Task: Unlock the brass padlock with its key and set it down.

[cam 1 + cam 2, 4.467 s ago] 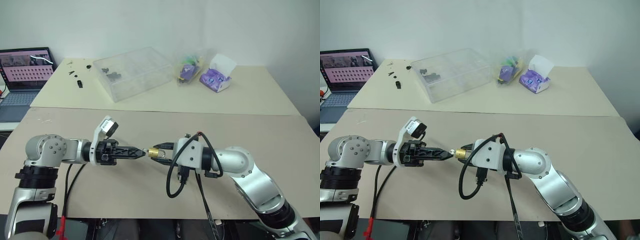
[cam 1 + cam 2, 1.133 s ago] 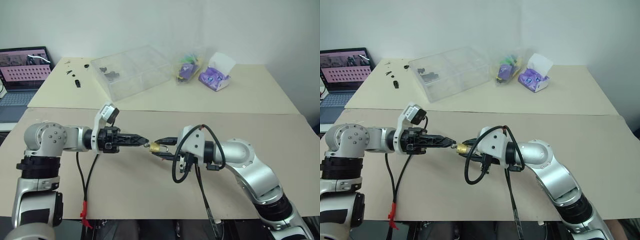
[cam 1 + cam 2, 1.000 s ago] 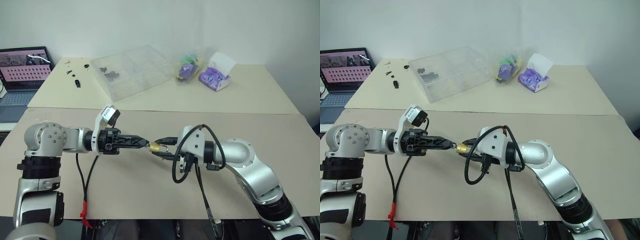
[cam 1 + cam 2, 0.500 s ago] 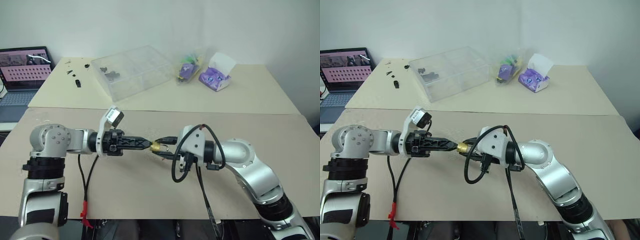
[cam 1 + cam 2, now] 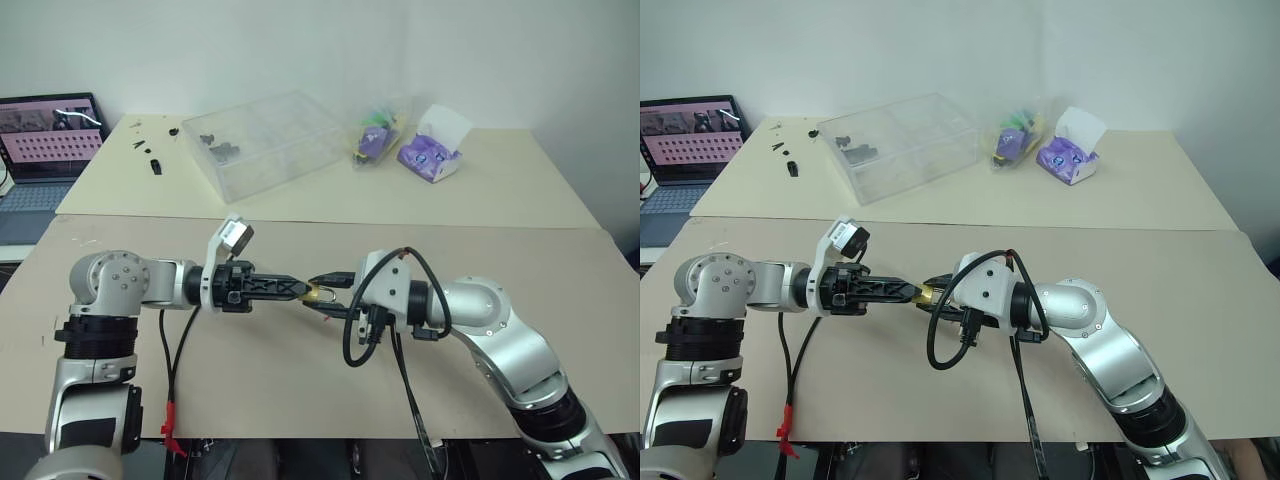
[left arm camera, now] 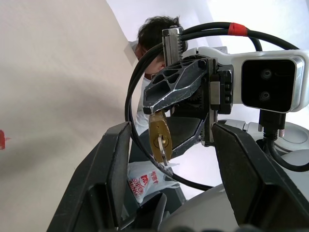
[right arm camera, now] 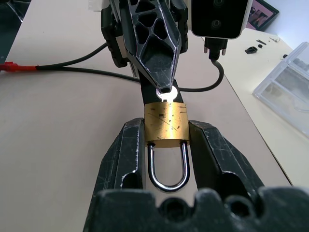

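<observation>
The padlock (image 7: 166, 123) sat clamped between the right gripper's (image 7: 166, 145) two fingers, brass body pinched at its sides, shackle pointing back toward the wrist, held above the table (image 5: 300, 380). The left gripper (image 7: 164, 89) met it head-on, fingertips open around the key (image 7: 165, 96) at the padlock's keyhole end.

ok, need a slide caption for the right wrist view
Right gripper clamps the brass padlock by its body while the left gripper is open around the inserted key.
</observation>
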You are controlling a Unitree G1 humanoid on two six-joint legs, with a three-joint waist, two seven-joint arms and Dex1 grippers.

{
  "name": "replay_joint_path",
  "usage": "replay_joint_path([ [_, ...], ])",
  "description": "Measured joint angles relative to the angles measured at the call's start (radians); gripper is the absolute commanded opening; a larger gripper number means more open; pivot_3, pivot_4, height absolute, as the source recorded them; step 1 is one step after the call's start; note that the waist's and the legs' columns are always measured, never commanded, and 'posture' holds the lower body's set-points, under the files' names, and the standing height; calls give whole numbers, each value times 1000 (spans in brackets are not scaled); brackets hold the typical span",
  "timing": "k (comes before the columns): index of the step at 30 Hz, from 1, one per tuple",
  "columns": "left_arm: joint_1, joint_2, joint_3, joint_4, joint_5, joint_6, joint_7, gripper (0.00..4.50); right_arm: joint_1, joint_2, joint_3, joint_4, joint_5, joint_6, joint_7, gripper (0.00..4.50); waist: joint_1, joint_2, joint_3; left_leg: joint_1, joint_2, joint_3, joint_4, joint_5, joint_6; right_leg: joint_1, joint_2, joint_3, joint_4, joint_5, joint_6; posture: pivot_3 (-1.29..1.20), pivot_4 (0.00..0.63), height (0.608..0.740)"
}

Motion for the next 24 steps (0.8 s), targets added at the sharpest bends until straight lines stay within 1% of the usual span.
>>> replay_joint_path([
  [1,0,-2,1,0,0,0,2,2140,0,0,0,0,0,0,0,935,0,0,0,0,0,0,0,0,0,0,0,0,0,0,0,0,150,740],
  [2,0,-3,1,0,0,0,4,1688,0,0,0,0,0,0,0,935,0,0,0,0,0,0,0,0,0,0,0,0,0,0,0,0,150,740],
  [6,1,-3,1,3,3,-2,16,198,-7,-1,0,-5,2,0,1,935,-1,0,0,0,0,0,0,0,0,0,0,0,0,0,0,0,150,740],
  [7,1,-3,2,3,2,-2,16,4,-8,-1,1,-5,2,0,1,935,-1,0,0,0,0,0,0,0,0,0,0,0,0,0,0,0,150,740],
  [24,1,-8,0,4,4,-16,19,8,-10,-6,1,-5,-1,0,-2,935,0,0,0,0,0,0,0,0,0,0,0,0,0,0,0,0,150,740],
])
